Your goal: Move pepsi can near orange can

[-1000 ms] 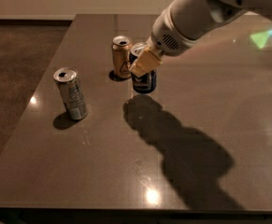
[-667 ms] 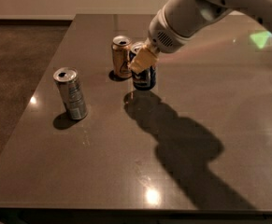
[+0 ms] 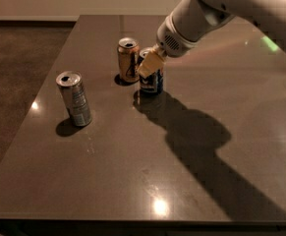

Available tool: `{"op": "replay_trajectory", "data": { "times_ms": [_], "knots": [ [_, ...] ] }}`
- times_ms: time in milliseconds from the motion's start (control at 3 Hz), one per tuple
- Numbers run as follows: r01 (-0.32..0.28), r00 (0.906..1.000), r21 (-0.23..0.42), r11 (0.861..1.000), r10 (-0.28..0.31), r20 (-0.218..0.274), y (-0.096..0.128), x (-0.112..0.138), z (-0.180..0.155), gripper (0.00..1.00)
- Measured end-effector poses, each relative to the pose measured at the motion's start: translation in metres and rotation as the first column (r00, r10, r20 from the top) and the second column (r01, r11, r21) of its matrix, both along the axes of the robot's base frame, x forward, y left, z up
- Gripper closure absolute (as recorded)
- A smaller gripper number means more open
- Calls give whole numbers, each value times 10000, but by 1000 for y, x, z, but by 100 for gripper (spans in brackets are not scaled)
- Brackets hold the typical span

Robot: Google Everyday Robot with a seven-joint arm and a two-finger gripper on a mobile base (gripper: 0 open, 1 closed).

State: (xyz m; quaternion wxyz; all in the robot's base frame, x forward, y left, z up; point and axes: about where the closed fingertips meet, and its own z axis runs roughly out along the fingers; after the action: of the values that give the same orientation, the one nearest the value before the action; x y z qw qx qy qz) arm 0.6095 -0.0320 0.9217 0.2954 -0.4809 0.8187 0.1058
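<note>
Across the table (image 3: 132, 181) we count three cans: one pepsi can (image 3: 152, 84), one orange can (image 3: 128, 60), one silver can (image 3: 74, 100). The pepsi can sits at 6 o'clock of the single hand (image 3: 150, 64); we cannot tell its grip.

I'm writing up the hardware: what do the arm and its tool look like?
The arm is white, thick and rounded, ending in a cylindrical wrist with a dark perforated patch. Its tool, by the pepsi can, is pale cream. No cables show.

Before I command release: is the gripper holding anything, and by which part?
We cannot tell whether the gripper is holding anything; it is at the pepsi can's upper side, near the rim, beside the orange can.
</note>
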Motion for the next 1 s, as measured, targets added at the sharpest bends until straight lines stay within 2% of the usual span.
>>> {"op": "replay_trajectory", "data": {
  "times_ms": [667, 1000],
  "knots": [
    [-43, 9996, 971, 9953, 71, -280, 6, 11, -5, 38],
    [-74, 9995, 961, 9953, 102, -289, 8, 10, -5, 14]
  ]
}}
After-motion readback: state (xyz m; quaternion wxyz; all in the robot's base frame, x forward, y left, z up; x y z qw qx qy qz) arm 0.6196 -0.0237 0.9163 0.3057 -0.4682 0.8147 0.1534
